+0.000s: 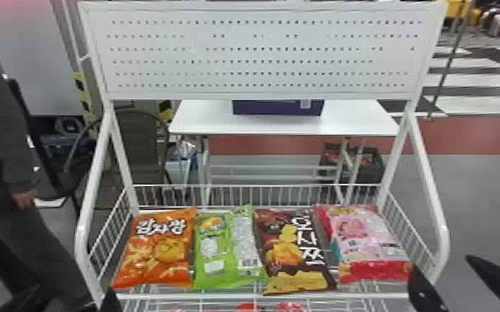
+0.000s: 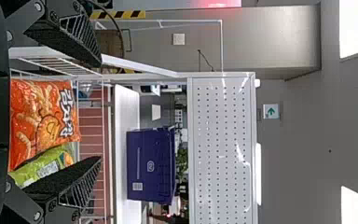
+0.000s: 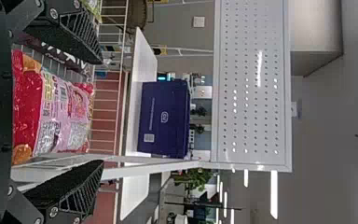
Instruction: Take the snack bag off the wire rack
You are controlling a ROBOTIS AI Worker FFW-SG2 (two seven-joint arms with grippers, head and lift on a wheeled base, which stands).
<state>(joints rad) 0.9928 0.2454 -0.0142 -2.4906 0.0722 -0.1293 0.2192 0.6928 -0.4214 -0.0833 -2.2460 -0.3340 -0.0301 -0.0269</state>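
1. Black, flat-fingered left gripper [image 1: 74,292] and right gripper [image 1: 442,265] both sat wide open.
2. Four shiny plastic snack bags [image 1: 220,257] lay on the white wire rack [image 1: 261,296], pretty tight side-by-side.
3. Orange bag [image 1: 153,265] had white lettering.

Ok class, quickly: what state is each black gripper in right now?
Left black two-fingered gripper: open, holding nothing, facing the orange snack bag.
Right black gripper: open, holding nothing, facing the pink-and-red snack bag.
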